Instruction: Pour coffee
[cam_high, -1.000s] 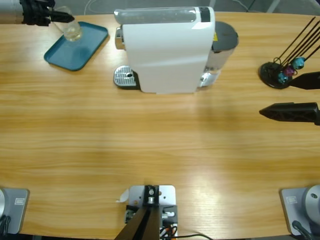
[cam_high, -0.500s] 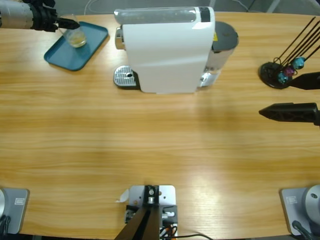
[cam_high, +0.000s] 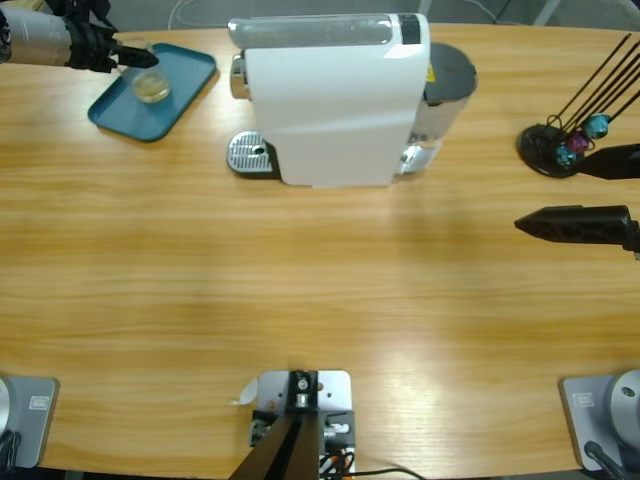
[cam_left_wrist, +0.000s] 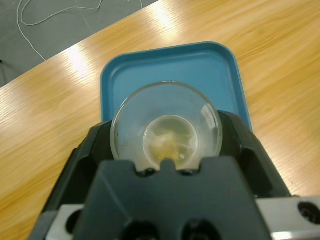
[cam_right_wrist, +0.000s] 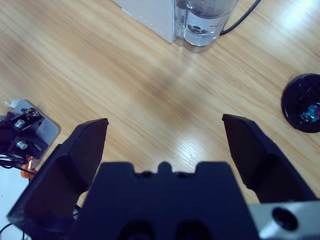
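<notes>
Over the blue tray (cam_left_wrist: 200, 65), left gripper (cam_left_wrist: 167, 137) grips a glass (cam_left_wrist: 166, 127) holding coffee (cam_left_wrist: 167, 145).

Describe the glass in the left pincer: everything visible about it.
The glass is small, round and clear, upright with its mouth open. A shallow pale tan liquid covers its bottom. The left pincer is shut on its sides, a black jaw on each. It sits over the blue tray; contact with the tray cannot be told.

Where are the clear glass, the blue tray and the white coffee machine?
Clear round glass (cam_left_wrist: 166, 131), left wrist view, its bottom.
Blue rectangular tray (cam_high: 190, 68), high view, bare corner.
White boxy coffee machine (cam_high: 330, 100), high view, top cover.
</notes>
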